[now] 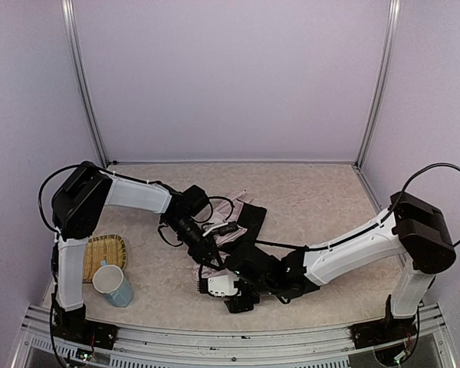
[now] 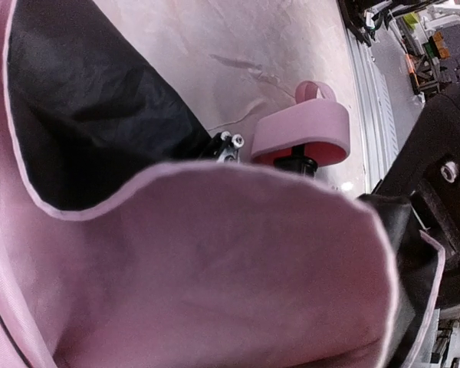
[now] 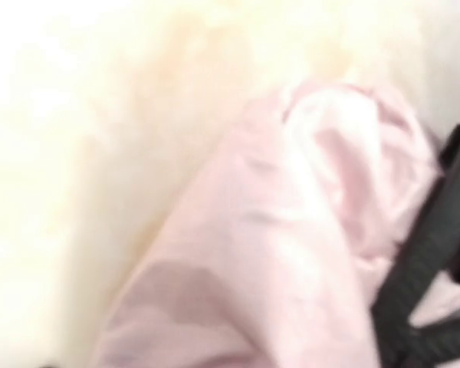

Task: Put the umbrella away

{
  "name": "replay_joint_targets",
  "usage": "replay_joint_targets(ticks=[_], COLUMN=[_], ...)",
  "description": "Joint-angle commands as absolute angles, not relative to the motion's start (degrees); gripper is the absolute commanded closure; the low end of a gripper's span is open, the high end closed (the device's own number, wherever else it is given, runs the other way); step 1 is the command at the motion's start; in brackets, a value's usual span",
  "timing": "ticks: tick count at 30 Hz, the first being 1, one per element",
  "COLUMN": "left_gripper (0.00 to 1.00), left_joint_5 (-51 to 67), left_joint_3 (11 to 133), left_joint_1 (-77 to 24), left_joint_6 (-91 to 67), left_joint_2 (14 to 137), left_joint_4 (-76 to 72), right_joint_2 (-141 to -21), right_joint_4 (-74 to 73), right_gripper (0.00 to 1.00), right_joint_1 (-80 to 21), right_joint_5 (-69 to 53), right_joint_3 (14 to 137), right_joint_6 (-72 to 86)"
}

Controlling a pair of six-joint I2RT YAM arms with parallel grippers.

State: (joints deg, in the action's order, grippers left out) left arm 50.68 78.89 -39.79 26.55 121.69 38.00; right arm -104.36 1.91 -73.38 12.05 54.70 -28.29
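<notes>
Stretching open toward the back wall, the tabletop holds the umbrella crumpled near its front middle. The left hand and the right hand meet in its fabric; I cannot tell their grip. A woven tray and a cup sit at the left edge.

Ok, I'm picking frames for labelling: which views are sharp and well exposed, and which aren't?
Top external: sharp and evenly lit. Left wrist: umbrella handle crisp, nearest umbrella fabric slightly soft. Right wrist: blurred throughout, upper left blown out to white.
</notes>
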Motion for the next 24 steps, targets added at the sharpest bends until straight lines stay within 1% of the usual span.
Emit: replay_joint_targets(ticks=[1,3,5,6,8,9,10,12,14,16,19,22,24], left_gripper=[0.56,0.57,0.57,0.57,0.57,0.57,0.56,0.51,0.40,0.31,0.23,0.20,0.19], left_joint_5=[49.7,50.3,50.7,50.7,51.1,51.4,52.2,53.3,55.2,56.8,56.5,55.2,53.0], left_joint_3=[78.9,79.0,79.3,79.5,79.9,80.0,80.1,80.3,79.9,77.6,69.8,57.2,50.2], left_joint_1=[-38.8,-38.5,-38.4,-38.3,-38.3,-38.1,-37.9,-37.4,-36.6,-35.6,-33.2,-30.2,-29.2], left_joint_6=[25.6,25.8,26.2,26.3,27.0,27.5,28.3,29.4,29.1,25.9,17.0,9.4,7.9], left_joint_2=[124.5,124.8,125.0,125.2,125.5,125.7,125.9,125.7,123.4,118.8,109.6,99.1,92.5], left_joint_4=[42.1,42.4,42.8,43.0,43.7,44.1,44.4,44.9,41.9,33.2,13.0,-8.6,-18.9], right_joint_2=[-109.0,-109.5,-109.8,-110.1,-110.5,-110.5,-110.4,-109.2,-108.2,-107.8,-107.5,-107.3,-107.3], right_joint_4=[-1.0,-1.8,-3.2,-3.9,-5.4,-5.9,-6.5,-7.2,-8.3,-9.8,-12.1,-14.7,-17.3], right_gripper=[0.05,0.09,0.16,0.23,0.46,0.54,0.60,0.66,0.71,0.78,0.85,0.89,0.90], right_joint_1=[-71.5,-70.6,-69.9,-69.6,-68.9,-68.5,-68.0,-67.1,-65.9,-64.8,-63.7,-62.4,-61.2], right_joint_5=[21.5,21.3,20.2,19.7,18.4,17.7,16.9,14.5,10.7,6.7,1.2,-6.1,-11.6], right_joint_3=[58.0,57.9,57.7,57.8,58.3,58.5,58.6,58.5,58.4,58.4,58.9,60.3,61.8], right_joint_6=[-30.7,-28.9,-27.2,-26.4,-24.5,-23.7,-22.8,-21.4,-19.7,-18.3,-16.4,-13.9,-12.0])
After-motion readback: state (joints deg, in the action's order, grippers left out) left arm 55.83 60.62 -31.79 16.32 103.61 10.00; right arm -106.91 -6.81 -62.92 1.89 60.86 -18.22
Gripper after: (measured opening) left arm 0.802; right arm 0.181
